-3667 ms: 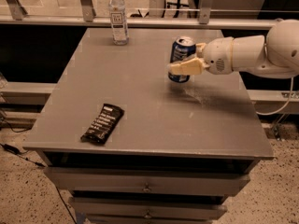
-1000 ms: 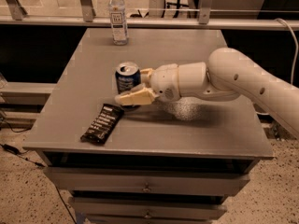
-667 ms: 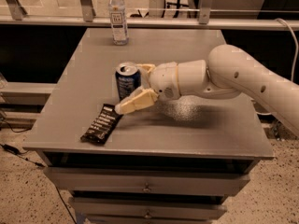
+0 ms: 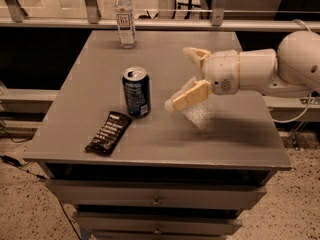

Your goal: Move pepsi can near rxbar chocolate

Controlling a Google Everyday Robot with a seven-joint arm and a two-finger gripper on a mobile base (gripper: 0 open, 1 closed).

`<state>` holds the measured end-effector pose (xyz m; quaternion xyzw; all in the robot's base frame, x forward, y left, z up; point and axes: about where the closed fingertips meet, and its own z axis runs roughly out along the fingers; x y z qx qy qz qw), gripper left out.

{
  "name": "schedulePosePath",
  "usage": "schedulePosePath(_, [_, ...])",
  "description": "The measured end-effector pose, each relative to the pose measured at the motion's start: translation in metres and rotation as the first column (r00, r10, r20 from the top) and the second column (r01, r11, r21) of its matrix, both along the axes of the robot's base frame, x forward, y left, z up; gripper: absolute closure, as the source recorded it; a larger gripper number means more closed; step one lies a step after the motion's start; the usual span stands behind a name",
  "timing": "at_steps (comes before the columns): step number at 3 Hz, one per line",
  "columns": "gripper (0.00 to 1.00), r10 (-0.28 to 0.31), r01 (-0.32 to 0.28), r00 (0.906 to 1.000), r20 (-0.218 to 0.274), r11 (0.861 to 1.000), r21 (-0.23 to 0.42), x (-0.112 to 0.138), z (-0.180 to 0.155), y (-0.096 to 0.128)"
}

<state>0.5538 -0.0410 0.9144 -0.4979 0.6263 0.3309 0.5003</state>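
On the counter [image 4: 230, 129], mid-left, the pepsi can [image 4: 136, 91] stands upright just beside the far end of the rxbar chocolate [image 4: 108, 132]; can't tell if they touch. The tool [image 4: 193, 76] hangs right of the can, apart from it, jaws spread, holding nothing. Risk: a stray sweep left w/ the near jaw could tip the can or shove it and the bar toward the near edge. The arm [image 4: 300, 64] is cut off at right. The label on the water bottle [image 4: 125, 16], far back, is unreadable.

I take this for a lab or office test bay: my pincer [image 4: 179, 79] hangs above a grey drawer cabinet [image 4: 225, 134], metal railing [image 4: 91, 4] beyond it.
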Motion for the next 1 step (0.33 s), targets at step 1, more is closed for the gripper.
schedulePosePath(1, [0.0, -0.007, 0.007, 0.9999, 0.007, 1.0, 0.0, -0.0003, 0.0053, -0.0098])
